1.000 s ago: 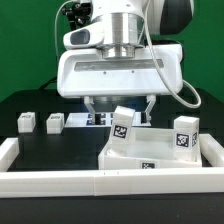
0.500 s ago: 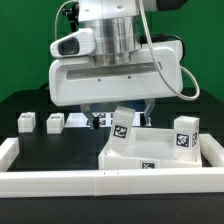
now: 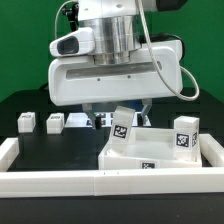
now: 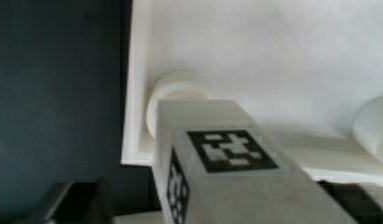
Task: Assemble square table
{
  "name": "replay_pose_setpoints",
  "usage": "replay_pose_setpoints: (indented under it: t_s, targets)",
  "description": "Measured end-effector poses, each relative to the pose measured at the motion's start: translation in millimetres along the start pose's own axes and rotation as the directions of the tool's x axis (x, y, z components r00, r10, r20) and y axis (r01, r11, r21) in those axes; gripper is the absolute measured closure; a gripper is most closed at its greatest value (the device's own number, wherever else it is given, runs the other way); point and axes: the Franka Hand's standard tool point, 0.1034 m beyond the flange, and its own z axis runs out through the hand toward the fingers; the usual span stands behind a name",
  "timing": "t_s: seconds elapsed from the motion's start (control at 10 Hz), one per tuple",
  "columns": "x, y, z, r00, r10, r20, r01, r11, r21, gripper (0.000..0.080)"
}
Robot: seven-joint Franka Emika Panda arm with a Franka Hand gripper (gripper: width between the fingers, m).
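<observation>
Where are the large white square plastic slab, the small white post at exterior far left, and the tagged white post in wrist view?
Large white square plastic slab (image 3: 162, 151): exterior view, top face.
Small white far-left post (image 3: 26, 122): exterior view, front face.
Tagged white post (image 4: 227, 156): wrist view, tag.

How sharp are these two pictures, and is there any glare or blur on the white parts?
Exterior view: evenly lit and fairly sharp, the tag on the post crisp, though the white slab and rail blend together. Wrist view: soft from close range, the tag on the post fuzzy-edged, the slab washed out pale.
</observation>
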Motion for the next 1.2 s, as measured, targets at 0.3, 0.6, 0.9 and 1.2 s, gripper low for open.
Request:
replay_pose_setpoints:
  t_s: [0.3, 0.6, 0.9, 1.2]
  targets:
    - [-0.1, 1.0, 0.6, 1.0, 0.001, -0.006, -0.001, 1.0, -0.002, 0.051]
    - [0.1, 0.9, 0.6, 1.0, 0.019, -0.006, -0.019, 1.0, -0.001, 0.051]
    - [-0.1, 0.0, 1.0, 0.986, 0.169, -0.006, -0.169, 0.986, 0.001, 0.0509]
    - [-0.3, -1.1, 1.5, 0.951, 0.311, -0.005, -0.311, 0.951, 0.003, 0.0509]
